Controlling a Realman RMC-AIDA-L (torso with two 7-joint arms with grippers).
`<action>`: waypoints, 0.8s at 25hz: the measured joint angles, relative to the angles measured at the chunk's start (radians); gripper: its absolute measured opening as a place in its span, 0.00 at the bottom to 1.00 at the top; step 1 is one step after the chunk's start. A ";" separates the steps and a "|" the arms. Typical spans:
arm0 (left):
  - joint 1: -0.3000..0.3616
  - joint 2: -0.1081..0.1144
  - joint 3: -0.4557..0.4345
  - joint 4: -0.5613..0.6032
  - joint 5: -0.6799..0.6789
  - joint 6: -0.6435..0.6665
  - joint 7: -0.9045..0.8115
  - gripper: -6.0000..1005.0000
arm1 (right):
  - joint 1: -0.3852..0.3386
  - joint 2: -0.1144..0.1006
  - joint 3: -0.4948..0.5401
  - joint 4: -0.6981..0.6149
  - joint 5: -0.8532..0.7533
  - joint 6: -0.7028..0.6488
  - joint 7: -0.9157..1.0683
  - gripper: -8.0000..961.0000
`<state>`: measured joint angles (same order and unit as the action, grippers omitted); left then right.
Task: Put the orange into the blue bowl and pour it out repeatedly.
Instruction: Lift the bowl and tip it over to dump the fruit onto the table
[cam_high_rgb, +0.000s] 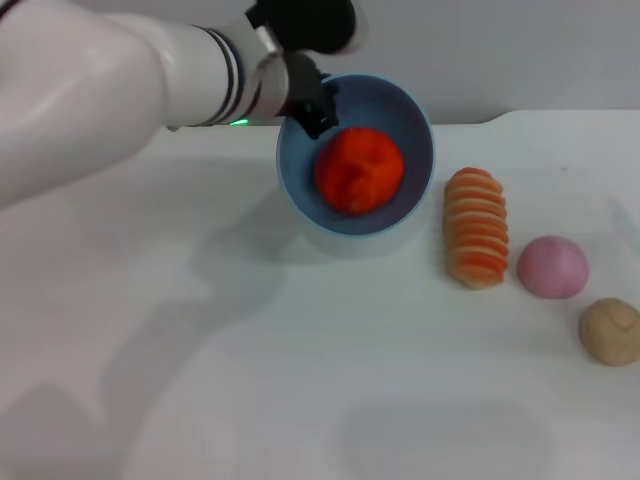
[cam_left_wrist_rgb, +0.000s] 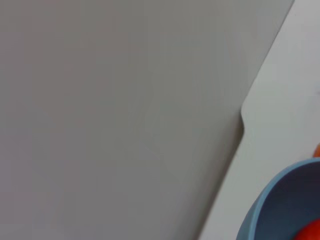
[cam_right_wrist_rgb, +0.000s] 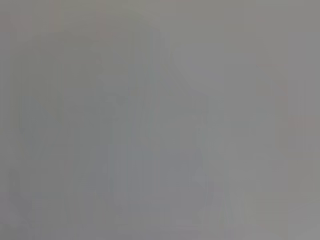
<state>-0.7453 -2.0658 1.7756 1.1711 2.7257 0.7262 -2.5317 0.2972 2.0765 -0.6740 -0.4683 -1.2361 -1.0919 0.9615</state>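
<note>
Orange (cam_high_rgb: 360, 169) inside tilted blue bowl (cam_high_rgb: 410, 120), left end effector (cam_high_rgb: 312, 105) clamped on bowl's rim

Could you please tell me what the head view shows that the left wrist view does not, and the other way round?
Only the head view shows the left gripper clamped on the tilted bowl's rim, plus the striped loaf, pink bun and tan ball on the table. The left wrist view adds nothing new beyond a closer look at the table edge. Both show the blue bowl with the orange inside.
</note>
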 joint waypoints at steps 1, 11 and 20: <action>0.012 -0.001 0.026 0.021 0.035 -0.021 0.000 0.01 | 0.001 0.000 0.015 0.013 0.000 0.000 -0.006 0.77; 0.167 0.000 0.249 0.279 0.162 -0.112 0.152 0.01 | 0.006 -0.005 0.059 0.038 0.002 -0.001 -0.010 0.77; 0.283 -0.002 0.368 0.320 0.164 -0.308 0.416 0.01 | 0.019 -0.005 0.048 0.049 -0.002 -0.001 -0.010 0.77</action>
<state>-0.4627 -2.0678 2.1431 1.4912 2.8897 0.4184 -2.1161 0.3161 2.0715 -0.6261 -0.4196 -1.2382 -1.0926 0.9511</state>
